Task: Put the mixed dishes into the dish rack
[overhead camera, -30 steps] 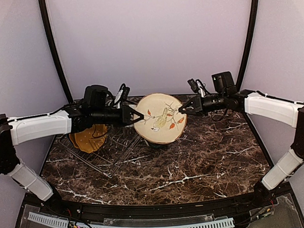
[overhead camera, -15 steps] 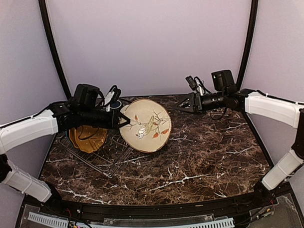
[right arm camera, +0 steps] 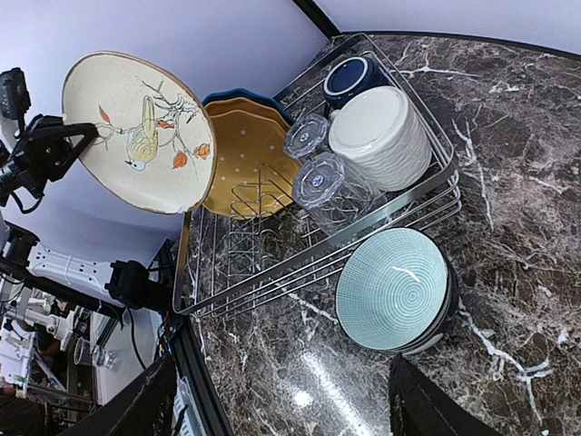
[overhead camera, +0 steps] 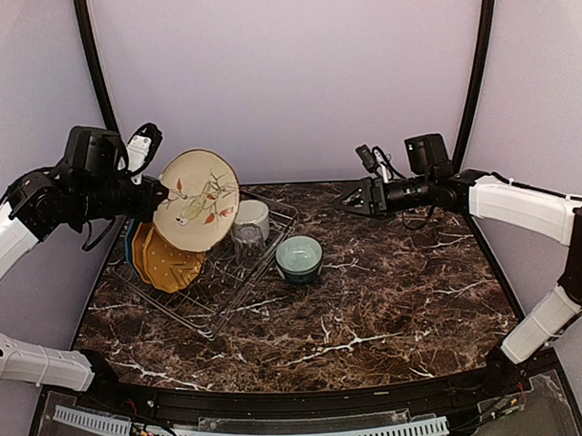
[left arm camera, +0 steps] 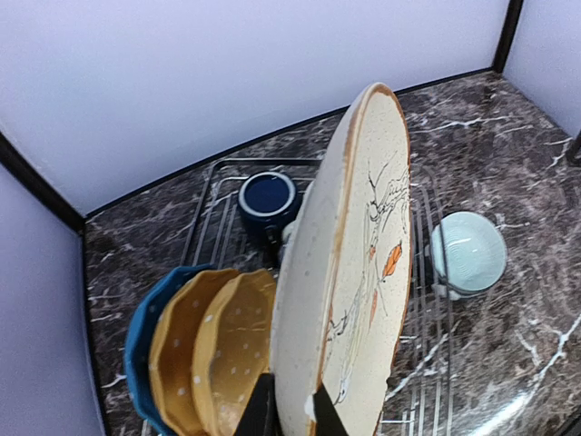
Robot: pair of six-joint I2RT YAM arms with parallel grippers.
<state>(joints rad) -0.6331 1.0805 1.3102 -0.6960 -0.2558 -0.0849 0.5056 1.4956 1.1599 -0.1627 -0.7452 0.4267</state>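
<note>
Glossy marble table, silver wire rack, clear ribbed glass

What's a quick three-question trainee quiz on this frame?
1. True or false: the bowl sits inside the rack.
2. Pick one. The leaf plate in the left gripper is: A) lying flat in the rack; B) held up in the air; C) resting on the bowl.
3. Fill in: the right gripper is ____ (open or shut).

Key: 1 false; 2 B; 3 open.
</note>
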